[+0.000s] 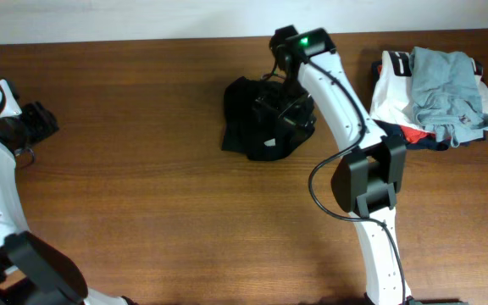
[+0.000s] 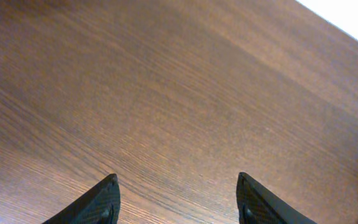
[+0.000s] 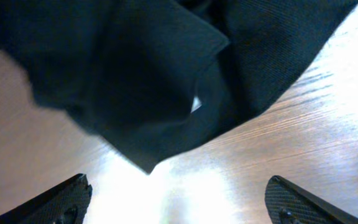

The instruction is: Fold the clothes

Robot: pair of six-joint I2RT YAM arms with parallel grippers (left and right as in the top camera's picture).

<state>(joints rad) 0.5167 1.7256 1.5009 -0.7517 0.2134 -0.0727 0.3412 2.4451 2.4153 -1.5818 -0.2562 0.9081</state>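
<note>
The black top (image 1: 257, 119) lies crumpled in a heap on the wooden table (image 1: 159, 186), at the back near the middle. In the right wrist view it (image 3: 154, 74) fills the upper part, with a small white patch showing in a fold. My right gripper (image 1: 280, 83) is over the heap. Its fingers (image 3: 178, 186) are wide open and empty. My left gripper (image 1: 39, 119) is at the far left, away from the top. It (image 2: 176, 180) is open and empty over bare wood.
A pile of other garments sits at the back right: a light grey-blue one (image 1: 447, 85) on top of white (image 1: 388, 85), red and navy pieces. The right arm (image 1: 367, 178) stretches from the front edge up past this pile.
</note>
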